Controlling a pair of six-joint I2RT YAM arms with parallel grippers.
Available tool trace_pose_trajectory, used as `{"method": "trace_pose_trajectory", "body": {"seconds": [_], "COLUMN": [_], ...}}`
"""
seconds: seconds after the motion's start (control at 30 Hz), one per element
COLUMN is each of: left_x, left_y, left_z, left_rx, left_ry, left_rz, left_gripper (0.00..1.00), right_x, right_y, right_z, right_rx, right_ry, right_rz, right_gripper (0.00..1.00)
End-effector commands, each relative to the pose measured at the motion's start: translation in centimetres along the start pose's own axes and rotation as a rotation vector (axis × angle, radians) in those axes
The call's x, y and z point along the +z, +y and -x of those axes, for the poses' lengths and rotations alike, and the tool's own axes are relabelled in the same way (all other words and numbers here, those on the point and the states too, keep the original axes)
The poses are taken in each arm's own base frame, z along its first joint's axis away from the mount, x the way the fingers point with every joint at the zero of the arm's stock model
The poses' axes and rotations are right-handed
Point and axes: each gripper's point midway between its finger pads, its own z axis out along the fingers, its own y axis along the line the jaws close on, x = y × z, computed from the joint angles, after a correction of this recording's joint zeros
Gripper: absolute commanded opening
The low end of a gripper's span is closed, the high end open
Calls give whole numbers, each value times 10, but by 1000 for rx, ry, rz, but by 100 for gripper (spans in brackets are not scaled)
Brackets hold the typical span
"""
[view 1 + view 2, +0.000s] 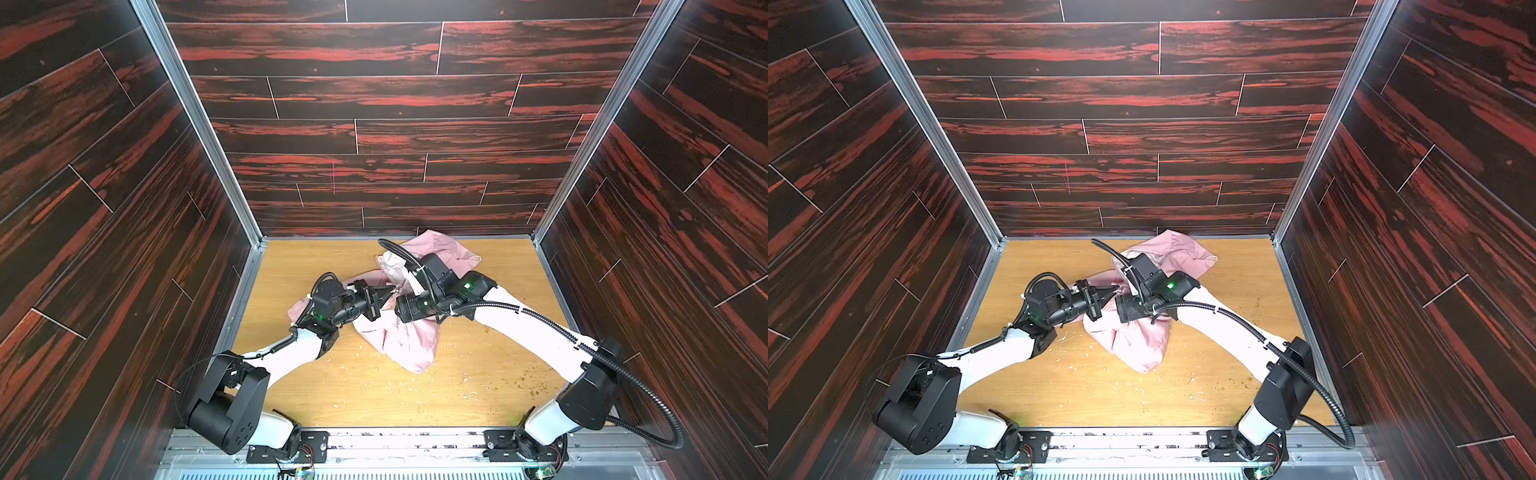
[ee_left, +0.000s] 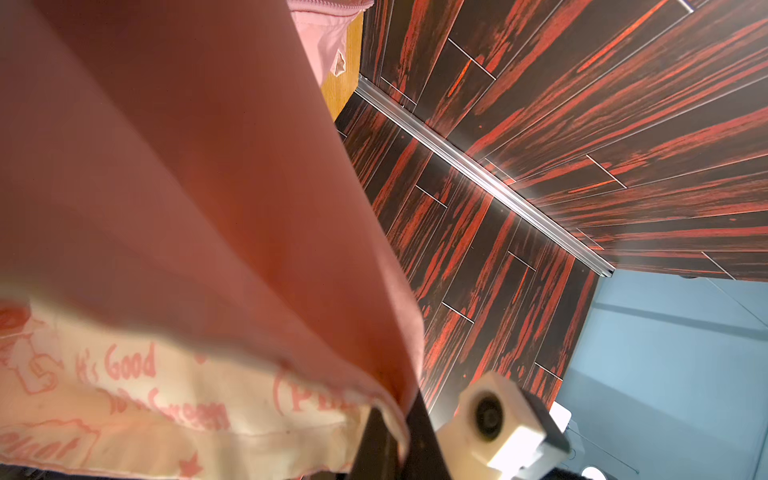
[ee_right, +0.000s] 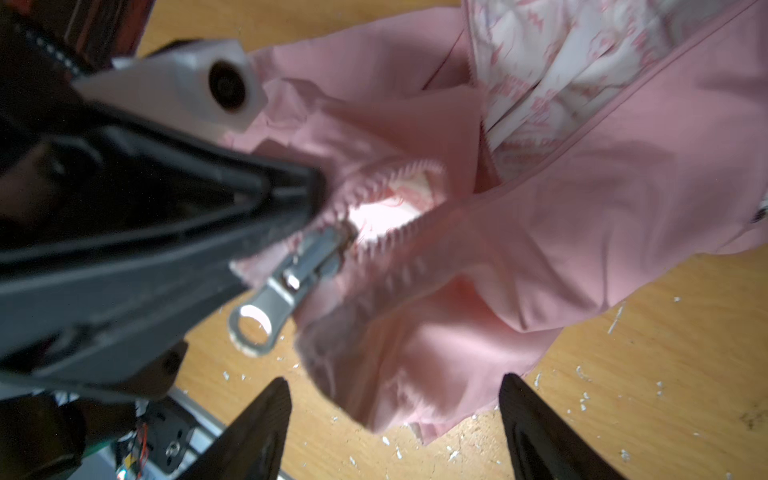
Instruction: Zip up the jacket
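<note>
right gripper (image 3: 395, 399) sits closest to its own wrist lens: two black fingers spread wide with nothing clamped, only the loose hem of the jacket (image 3: 582, 208) and bare table (image 3: 665, 374) showing between and beyond them. left gripper (image 3: 303, 195) is pressed together, pinching the pink fabric right at the foot of the zip; its own wrist view is nearly filled by cloth and printed lining, which fits a grip at the hem. jacket lies crumpled in the middle of the table in both top views (image 1: 409, 345), one part bunched toward the back wall, both claws meeting over its centre. slider (image 3: 320, 255) sits low on the track, touching or just beside the left fingers; teeth (image 3: 399, 232) part beyond it, pale lining showing in the gap, so the zip looks barely started. pull tab (image 3: 253, 328) hangs free off the slider, its long axis running away from the open teeth and alongside the left claw, ring end outermost. judgement: the right arm is the free one and the nearer to the tab; the tab lies ahead of its open fingers and off toward the left claw's side, so it would need to shift that way and close across the tab's flat faces. little room next to the left fingers. white flecks (image 3: 615, 320) litter the wood.
</note>
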Motion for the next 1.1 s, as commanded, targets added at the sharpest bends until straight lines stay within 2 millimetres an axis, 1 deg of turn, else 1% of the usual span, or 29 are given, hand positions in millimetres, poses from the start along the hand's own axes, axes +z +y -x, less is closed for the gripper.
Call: {"method": "trace_pose_trajectory", "body": {"seconds": [0.0, 0.07, 0.17, 0.23, 0.3, 0.37, 0.43, 0.47, 0.57, 0.7, 0.73, 0.8, 0.9, 0.93, 1.0, 1.03, 1.07], "left_x": [1, -1, -2, -4, -5, -5, -6, -6, -5, -3, -3, -3, 0, 2, 5, 6, 6], "left_y": [-15, -14, -12, -10, -8, -8, -10, -9, -9, -11, -10, -10, -15, -17, -19, -20, -21], "left_z": [-16, -16, -17, -17, -18, -18, -19, -19, -18, -20, -20, -19, -17, -16, -15, -14, -13], "left_rx": [30, 31, 33, 32, 30, 30, 33, 33, 33, 39, 40, 46, 73, 83, 94, 94, 93], "left_ry": [45, 46, 45, 44, 42, 42, 44, 43, 44, 54, 55, 54, 53, 54, 61, 62, 65], "left_rz": [-15, -11, -6, -2, 1, 1, -1, 2, 5, 3, 4, 4, -21, -29, -48, -58, -67], "left_gripper": [0, 0, 0, 0, 0, 0, 0, 0, 0, 0, 0, 0, 0, 0, 0, 0, 0], "right_x": [1, -3, -11, -20, -30, -34, -32, -31, -30, -28, -28, -32, -49, -53, -50, -46, -44], "right_y": [-4, -5, -19, -25, -25, -31, -41, -41, -22, -20, -22, -17, -5, -8, -12, -12, -7], "right_z": [17, 26, 40, 49, 58, 62, 61, 59, 56, 44, 42, 40, 46, 47, 41, 37, 31], "right_rx": [6, 28, 91, 132, 160, 194, 227, 227, 156, 130, 151, 204, 348, 447, 648, 756, 833], "right_ry": [-33, -56, -84, -111, -146, -157, -126, -109, -112, -87, -76, -60, -60, -51, -9, 10, 36], "right_rz": [-34, -33, -59, -39, 17, 17, -19, -21, 86, 106, 105, 154, 254, 268, 340, 416, 498], "right_gripper": [81, 81, 80, 80, 80, 79, 78, 77, 78, 78, 78, 75, 73, 73, 70, 65, 63]}}
